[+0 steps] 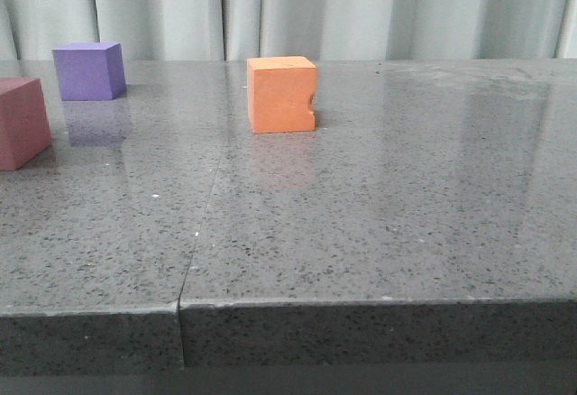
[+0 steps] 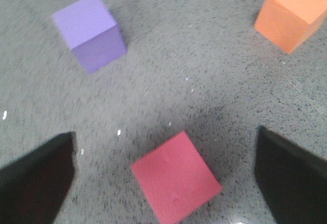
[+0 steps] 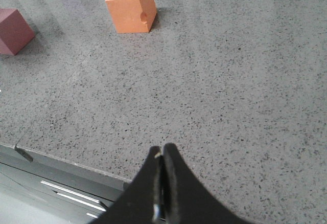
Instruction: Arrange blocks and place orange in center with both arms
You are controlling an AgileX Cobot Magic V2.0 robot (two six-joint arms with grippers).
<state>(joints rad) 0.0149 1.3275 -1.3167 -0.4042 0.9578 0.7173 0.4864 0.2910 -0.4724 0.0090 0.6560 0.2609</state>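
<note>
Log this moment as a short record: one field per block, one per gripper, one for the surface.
orange block: on the table, apart from the other two, notch in its edge, untouched
purple block: far left, behind the pink one, untouched
pink block: left edge of the front view, lying below the open left fingers, not gripped
left gripper: open, above the pink block
right gripper: shut, empty, near the table's front edge
table: grey speckled stone, seam running front to back
</note>
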